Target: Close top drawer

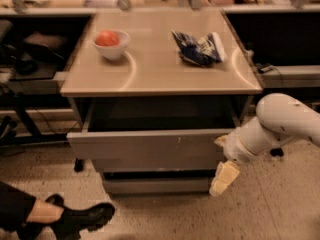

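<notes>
Flanking top drawer [150, 146]: jaws, black boot [82, 219]

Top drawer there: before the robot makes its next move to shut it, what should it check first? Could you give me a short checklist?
1. Top drawer is pulled out and needs a push: ok.
2. Gripper placed on the drawer front: it sits low by the front's right end; contact cannot tell.
3. Nothing sticking up out of the drawer: the inside is dark; cannot tell.
4. Person's shoe out of the way: on the floor at the left, apart from the drawer; ok.
5. Bowl and bag on the table sit back from its front edge: ok.
</notes>
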Available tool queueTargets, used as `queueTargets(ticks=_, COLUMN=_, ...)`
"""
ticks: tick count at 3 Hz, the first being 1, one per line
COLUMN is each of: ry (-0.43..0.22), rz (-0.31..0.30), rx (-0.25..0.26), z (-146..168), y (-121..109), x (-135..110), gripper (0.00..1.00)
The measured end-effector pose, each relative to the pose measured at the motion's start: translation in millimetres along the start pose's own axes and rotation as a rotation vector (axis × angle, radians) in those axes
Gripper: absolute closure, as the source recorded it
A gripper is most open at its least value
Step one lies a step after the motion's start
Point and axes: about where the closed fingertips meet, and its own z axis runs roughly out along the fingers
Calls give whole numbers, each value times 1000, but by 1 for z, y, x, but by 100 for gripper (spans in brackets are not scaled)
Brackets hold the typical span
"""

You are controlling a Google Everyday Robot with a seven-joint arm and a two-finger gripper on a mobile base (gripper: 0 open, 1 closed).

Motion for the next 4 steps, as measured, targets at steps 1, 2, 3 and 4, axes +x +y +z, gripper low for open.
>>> queueTargets(ticks=1, ry=0, rz=0, rx=0, z=0, y=0, x=0, gripper=0)
queueTargets(ticks=2, ry=-35, rz=-10, rx=3, z=-4, y=-30, x=-22, gripper=0)
queueTargets(ticks=3, ry=-40, rz=-10, rx=0, z=-4, y=-32, x=-24, gripper=0)
queueTargets(ticks=4, ry=-79, rz=-5, rx=10, z=-12, y=-61, x=-42, gripper=0)
